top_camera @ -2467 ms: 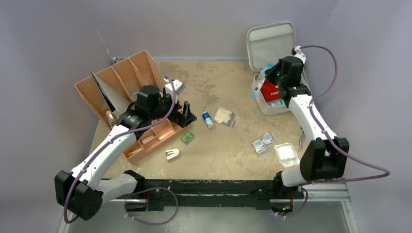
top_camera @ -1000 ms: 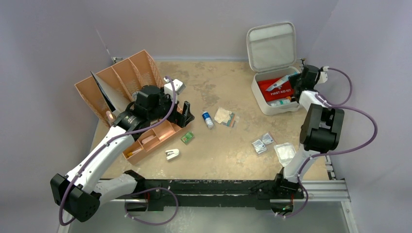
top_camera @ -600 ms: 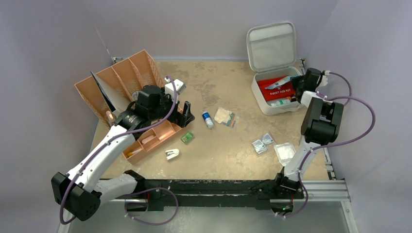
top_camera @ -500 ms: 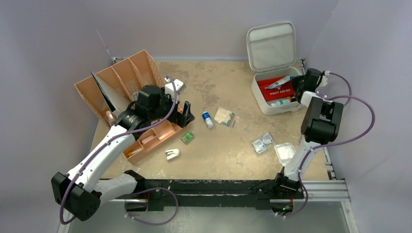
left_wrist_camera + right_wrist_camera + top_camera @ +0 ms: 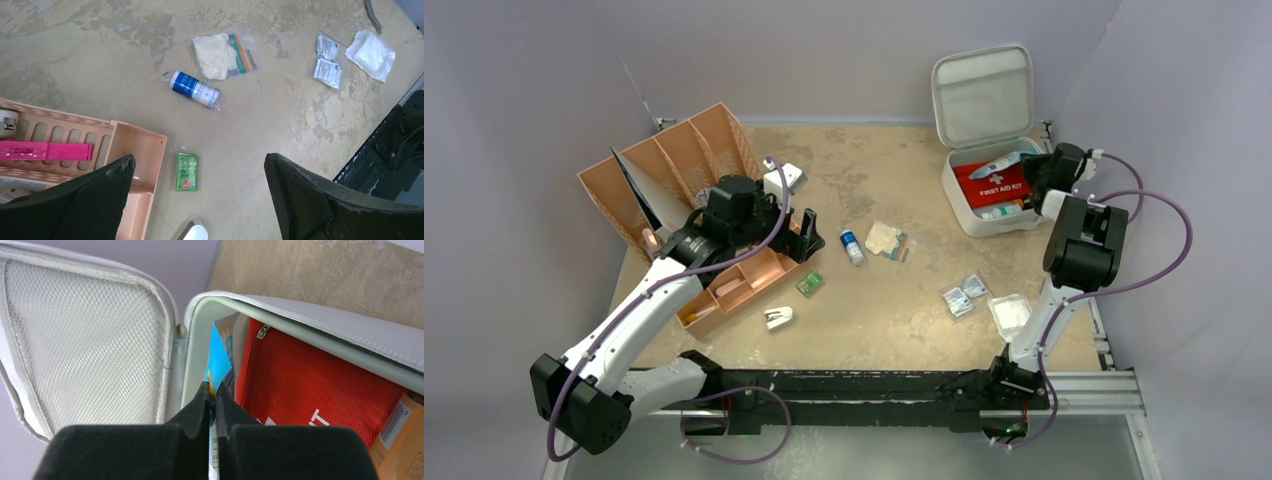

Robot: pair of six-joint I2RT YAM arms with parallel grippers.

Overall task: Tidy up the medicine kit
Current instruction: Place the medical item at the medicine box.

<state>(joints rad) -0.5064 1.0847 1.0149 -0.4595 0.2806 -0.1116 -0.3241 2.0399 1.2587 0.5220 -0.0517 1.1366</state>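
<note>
We find the medicine kit point(image 5: 996, 226) at the far right corner of the table point(image 5: 904, 300), its lid standing open against the back wall and showing a mesh lining. A red pouch point(image 5: 320, 390) lies inside; from the right wrist its white lettering is cut off. An orange-brown bottle point(image 5: 400, 440) beside the pouch is only partly in frame. The right gripper point(image 5: 210, 390) is at the kit's right rim, its fingers pinched onto a blue-and-white packet point(image 5: 218, 360). These fingers hide the packet's lower part. The left gripper point(image 5: 199, 160) hangs spread wide and holds nothing, above a small green packet point(image 5: 187, 171) and the corner of a tan organizer tray point(image 5: 135, 150). Farther out lie a blue-labelled bottle point(image 5: 195, 90) and a bagged white glove point(image 5: 222, 50). A white object point(image 5: 195, 232) at the frame's bottom edge cannot be identified.
</note>
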